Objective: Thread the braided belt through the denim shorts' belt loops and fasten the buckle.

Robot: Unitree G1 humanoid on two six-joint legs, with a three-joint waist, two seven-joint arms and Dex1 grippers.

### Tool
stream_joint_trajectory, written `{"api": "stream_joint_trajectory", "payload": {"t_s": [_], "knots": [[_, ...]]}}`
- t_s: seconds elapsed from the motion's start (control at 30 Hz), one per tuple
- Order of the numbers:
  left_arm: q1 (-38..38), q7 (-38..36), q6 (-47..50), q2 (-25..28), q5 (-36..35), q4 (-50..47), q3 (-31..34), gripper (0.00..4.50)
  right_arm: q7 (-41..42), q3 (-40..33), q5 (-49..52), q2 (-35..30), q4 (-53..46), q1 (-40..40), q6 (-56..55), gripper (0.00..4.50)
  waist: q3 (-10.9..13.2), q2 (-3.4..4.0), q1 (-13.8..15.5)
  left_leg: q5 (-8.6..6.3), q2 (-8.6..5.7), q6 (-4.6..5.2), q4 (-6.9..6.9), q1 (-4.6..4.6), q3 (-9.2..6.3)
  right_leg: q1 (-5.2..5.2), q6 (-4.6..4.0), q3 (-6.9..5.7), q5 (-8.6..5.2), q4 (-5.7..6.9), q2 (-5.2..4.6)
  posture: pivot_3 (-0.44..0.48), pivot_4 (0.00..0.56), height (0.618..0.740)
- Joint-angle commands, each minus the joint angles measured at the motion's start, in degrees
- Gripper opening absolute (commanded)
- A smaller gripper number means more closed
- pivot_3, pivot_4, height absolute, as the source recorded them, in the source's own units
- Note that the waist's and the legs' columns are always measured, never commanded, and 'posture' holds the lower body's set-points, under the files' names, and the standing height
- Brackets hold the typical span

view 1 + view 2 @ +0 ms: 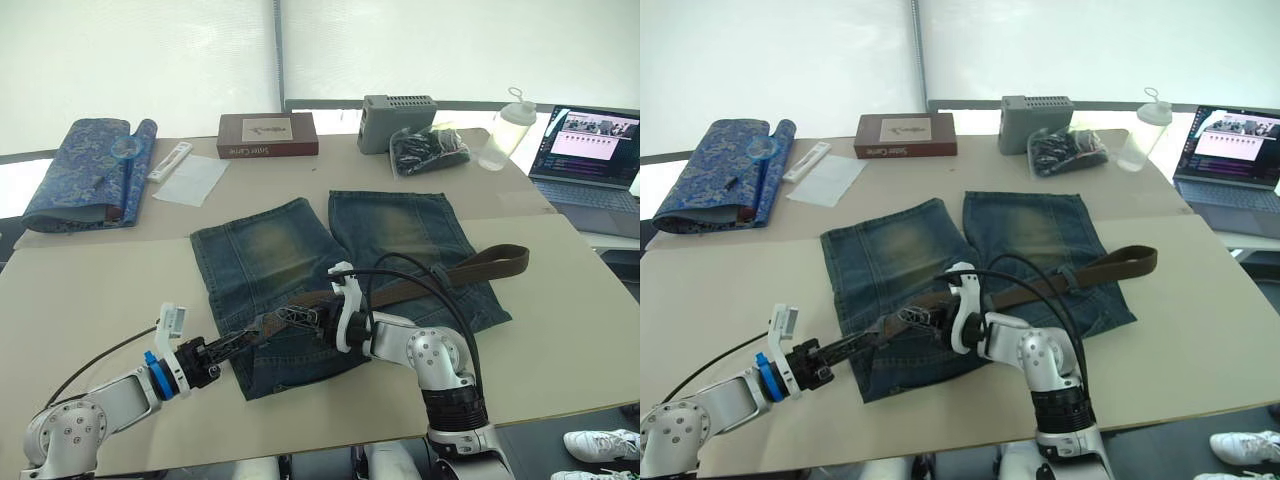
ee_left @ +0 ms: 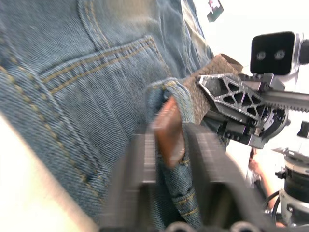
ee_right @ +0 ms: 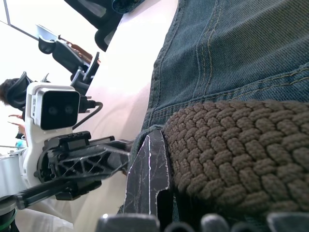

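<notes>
My left fingers (image 2: 164, 164) are clamped on the smooth brown leather tip of the braided belt (image 1: 420, 283), right where it pokes out of a belt loop (image 2: 166, 94) at the waistband of the denim shorts (image 1: 270, 255). My right fingers (image 1: 292, 318) are pressed onto the woven part of the belt just beside that loop, feeding it in. The shorts lie flat on the surface (image 1: 90, 280), and the rest of the belt trails across the right leg to its far end just past its outer edge. I judge the main risk to be dragging: if I pull the tip faster than my right side feeds, the denim bunches and the shorts slide, or the slick leather slips free and drops back through the loop.
</notes>
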Motion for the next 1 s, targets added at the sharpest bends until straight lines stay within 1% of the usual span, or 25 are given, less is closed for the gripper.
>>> {"api": "stream_joint_trajectory", "payload": {"t_s": [0.03, 0.27, 0.3, 0.37, 0.4, 0.47, 0.5, 0.53, 0.6, 0.63, 0.77, 0.8, 0.83, 0.9, 1.0], "knots": [[-0.15, 1.24, 0.05, -0.01, -3.16, -2.24, 1.48, 0.12, 0.64, 0.99, -0.03, 0.74, 0.46, -0.11, 0.51, 0.0, 0.0, 0.0, 0.01, 0.0, -0.01, 0.0, 0.0, 0.0, 0.0, 0.0, 0.0, 0.0, 0.0, 0.0, -0.01, 0.0, 0.15, 0.709], [-0.19, 3.91, -0.09, -0.02, -5.84, -3.56, 1.0, 0.12, 0.92, 1.6, -0.52, 0.54, 0.54, -0.29, 0.46, 0.0, 0.0, 0.0, 0.07, 0.0, 0.0, 0.0, 0.0, 0.0, -0.01, 0.0, -0.01, -0.01, -0.01, 0.0, -0.01, 0.0, 0.15, 0.709], [-0.15, 4.21, -0.15, 0.03, -6.15, -3.76, 0.99, 0.12, 2.23, 2.79, -1.41, -0.42, 0.1, -0.41, -0.7, 0.0, 0.0, 0.0, 0.11, 0.0, 0.0, 0.0, 0.0, 0.0, -0.01, -0.01, -0.01, -0.01, -0.01, 0.0, -0.02, 0.0, 0.15, 0.709], [-0.02, 4.66, -0.22, 0.23, -6.72, -3.94, 1.06, 0.0, 3.58, 3.38, -1.88, -1.12, -0.48, -0.38, -1.6, 0.81, 0.0, 0.0, 0.17, 0.0, -0.01, 0.0, 0.0, 0.0, -0.01, -0.02, -0.01, -0.01, -0.02, 0.0, -0.02, 0.0, 0.15, 0.709], [0.02, 4.89, -0.23, 0.39, -7.09, -3.99, 1.18, 0.0, 4.12, 3.65, -2.21, -1.74, -1.18, -0.25, -1.97, 1.06, 0.01, 0.0, 0.17, 0.0, -0.01, 0.0, 0.0, 0.0, -0.01, -0.05, -0.02, -0.01, -0.02, -0.01, -0.02, 0.0, 0.15, 0.709], [-0.01, 5.29, -0.16, 0.81, -7.85, -4.02, 1.53, 0.0, 6.02, 4.38, -2.87, -4.42, -4.5, 0.43, -3.4, 1.73, 0.01, 0.0, 0.19, 0.0, -0.02, 0.0, 0.0, -0.01, 0.0, -0.08, -0.02, -0.01, -0.02, -0.01, -0.03, 0.0, 0.15, 0.709], [-0.07, 5.49, -0.15, 1.02, -8.2, -3.98, 1.68, 0.0, 7.65, 4.89, -3.09, -6.55, -6.75, 0.78, -4.14, 1.73, 0.02, 0.0, 0.21, 0.0, -0.02, 0.0, 0.0, -0.02, 0.0, -0.08, -0.02, 0.0, -0.03, 0.0, -0.03, 0.0, 0.15, 0.709], [-0.29, 5.86, -0.18, 1.23, -8.76, -3.86, 1.87, 0.0, 10.84, 6.22, -5.11, -11.39, -10.73, 1.46, -6.97, 1.73, 0.03, 0.01, 0.29, 0.0, -0.04, 0.0, 0.0, -0.05, 0.0, -0.06, -0.01, 0.0, -0.04, 0.01, -0.04, 0.0, 0.15, 0.709], [-0.6, 6.4, -0.27, 1.63, -9.6, -3.72, 2.01, 0.0, 15.54, 5.85, -5.55, -18.94, -16.74, 2.74, -8.91, 1.73, 0.14, 0.1, 0.84, 0.0, -0.14, 0.01, 0.02, -0.08, -0.04, -0.13, 0.05, -0.01, -0.1, 0.0, -0.1, 0.0, 0.15, 0.709], [-0.63, 6.56, -0.34, 1.82, -9.92, -3.69, 2.01, 0.0, 16.73, 5.47, -5.29, -21.04, -18.28, 3.24, -9.41, 1.73, 0.15, 0.09, 0.95, -0.01, -0.19, 0.02, 0.02, -0.07, -0.05, -0.18, 0.07, 0.0, -0.11, -0.03, -0.15, 0.0, 0.15, 0.709], [-0.76, 7.03, -0.59, 2.69, -10.77, -3.42, 1.89, 0.0, 20.54, 1.07, -5.84, -31.5, -22.75, 6.46, -11.24, 0.57, 0.17, 0.06, 1.18, -0.01, -0.15, 0.03, 0.06, -0.02, -0.07, -0.11, 0.07, -0.03, -0.11, -0.04, -0.13, 0.0, 0.15, 0.709], [-0.82, 6.87, -0.54, 2.98, -10.7, -3.28, 1.83, 0.0, 20.61, 1.47, -8.71, -34.51, -22.1, 7.18, -12.7, 0.16, 0.18, 0.04, 1.2, -0.01, -0.15, 0.02, 0.05, -0.02, -0.06, -0.08, 0.06, -0.03, -0.12, -0.03, -0.14, 0.0, 0.15, 0.709], [-0.86, 6.7, -0.51, 3.22, -10.65, -3.15, 1.76, 0.0, 20.51, 2.2, -11.41, -36.77, -20.98, 7.54, -14.18, 0.04, 0.19, 0.03, 1.19, -0.01, -0.14, 0.02, 0.05, -0.02, -0.07, -0.08, 0.04, -0.03, -0.13, -0.02, -0.13, 0.0, 0.15, 0.709], [-0.9, 6.44, -0.48, 3.55, -10.65, -2.94, 1.66, 0.0, 19.85, 3.38, -14.91, -38.47, -18.65, 7.5, -16.39, 0.04, 0.2, 0.01, 1.19, -0.01, -0.15, 0.02, 0.05, -0.02, -0.06, -0.04, 0.03, -0.04, -0.14, -0.02, -0.13, 0.0, 0.15, 0.709], [-0.7, 5.35, -0.11, 4.76, -10.47, -2.53, 1.78, 0.0, 17.1, 4.04, -18.37, -37.49, -13.17, 5.46, -16.29, 0.04, 0.22, -0.03, 1.05, -0.01, -0.12, 0.01, 0.06, -0.02, -0.07, -0.01, 0.03, -0.05, -0.14, -0.01, -0.1, 0.0, 0.15, 0.709]]}}
